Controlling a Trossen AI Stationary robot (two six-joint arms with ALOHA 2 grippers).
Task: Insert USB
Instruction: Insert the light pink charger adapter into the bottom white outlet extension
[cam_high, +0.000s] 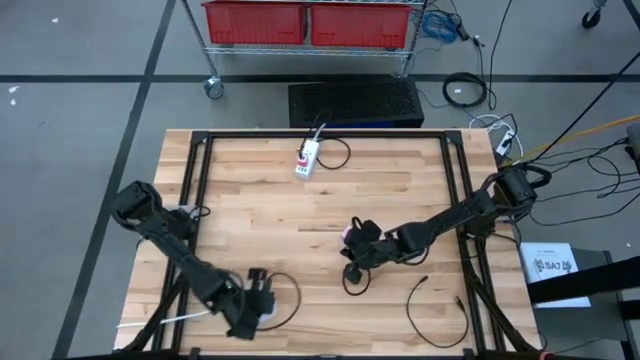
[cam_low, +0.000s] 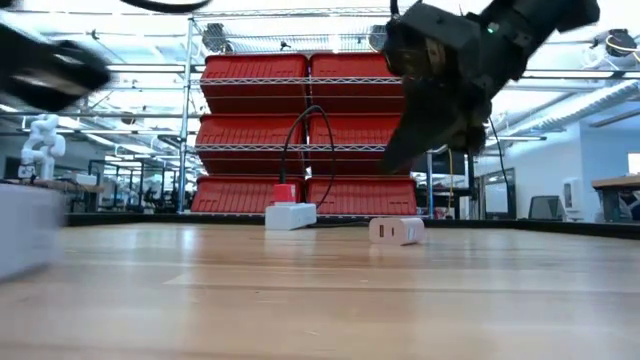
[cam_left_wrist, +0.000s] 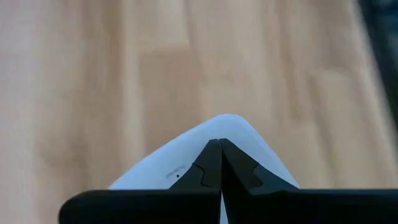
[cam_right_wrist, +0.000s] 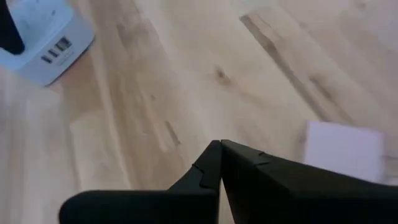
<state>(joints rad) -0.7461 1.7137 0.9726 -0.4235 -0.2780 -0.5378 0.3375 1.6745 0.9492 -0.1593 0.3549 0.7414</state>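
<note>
The wooden tabletop (cam_high: 400, 200) carries a white power strip (cam_high: 306, 160) near its far edge, with a black cord looping off it; in the low view the same power strip (cam_low: 290, 215) stands in front of red bins (cam_low: 300, 140) on a wire shelf. A small white charger block (cam_low: 396, 230) sits nearer the middle of the tabletop, its ports facing the low camera, and it shows in the right wrist view as a pale box (cam_right_wrist: 345, 149) just beyond the fingers.

The right claw (cam_high: 352, 248) hangs above the middle of the tabletop, close to the charger block, and its fingers (cam_right_wrist: 214, 165) are pressed together with nothing between them. A black cable (cam_high: 435, 310) with a plug on its end lies loose on the tabletop near the front edge on the right side, well apart from the power strip and not held by either arm.

The left claw (cam_high: 255, 300) is low at the front left of the tabletop, clenched tight, its fingertips (cam_left_wrist: 217, 162) overlapping a white rounded thing (cam_left_wrist: 211, 149) in the left wrist view. Whether it touches that thing cannot be told. A thin black cord curls beside it.
</note>
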